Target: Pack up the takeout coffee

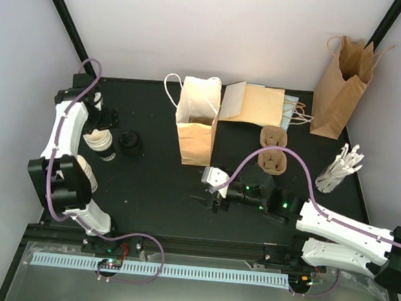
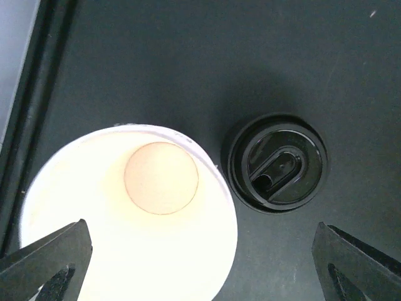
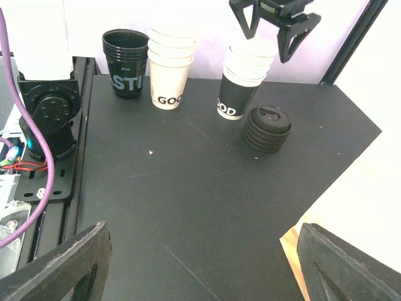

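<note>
Left claw [image 2: 200,229]: spread fully above the stack of cream-white paper cups [image 2: 125,207]; nothing is held.
Right claw [image 3: 200,237]: spread wide and empty over the black table [image 3: 188,188].
Cups: stacked unlidded at the table's left, with the pile of round black plastic lids [image 2: 277,162] just to their right.
Done: nothing is seen packed in the open tan paper bag [image 1: 196,140].
Remaining: lidding and bagging are judged outstanding.

Clutter on the black table [image 1: 156,189]
An open kraft bag [image 1: 196,140] stands upright mid-table, flat bags lie just to the right of it, and another bag [image 1: 339,91] stands far right; tan cardboard holders [image 1: 273,150] and a white stick bundle [image 1: 340,168] sit between.
</note>
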`<action>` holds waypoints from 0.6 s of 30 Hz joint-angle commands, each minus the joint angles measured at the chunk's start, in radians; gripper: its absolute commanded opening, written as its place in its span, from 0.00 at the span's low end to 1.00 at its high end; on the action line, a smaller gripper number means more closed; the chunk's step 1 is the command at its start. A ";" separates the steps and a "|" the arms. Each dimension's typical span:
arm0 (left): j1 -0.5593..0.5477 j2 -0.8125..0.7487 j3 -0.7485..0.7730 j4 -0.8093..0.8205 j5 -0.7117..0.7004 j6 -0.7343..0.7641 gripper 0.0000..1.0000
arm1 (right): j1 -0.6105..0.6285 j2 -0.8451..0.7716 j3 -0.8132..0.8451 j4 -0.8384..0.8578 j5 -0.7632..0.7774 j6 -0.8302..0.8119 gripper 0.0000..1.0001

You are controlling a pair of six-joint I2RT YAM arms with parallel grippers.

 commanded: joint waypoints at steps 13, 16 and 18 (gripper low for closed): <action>0.015 -0.226 -0.066 0.030 0.028 -0.025 0.99 | -0.004 -0.002 -0.021 0.101 0.002 0.063 0.85; 0.014 -0.290 -0.080 0.032 0.081 -0.026 0.99 | -0.004 0.028 -0.051 0.189 -0.007 0.085 0.85; 0.013 -0.321 -0.079 0.013 0.106 -0.023 0.99 | -0.004 0.042 -0.072 0.243 -0.010 0.094 0.85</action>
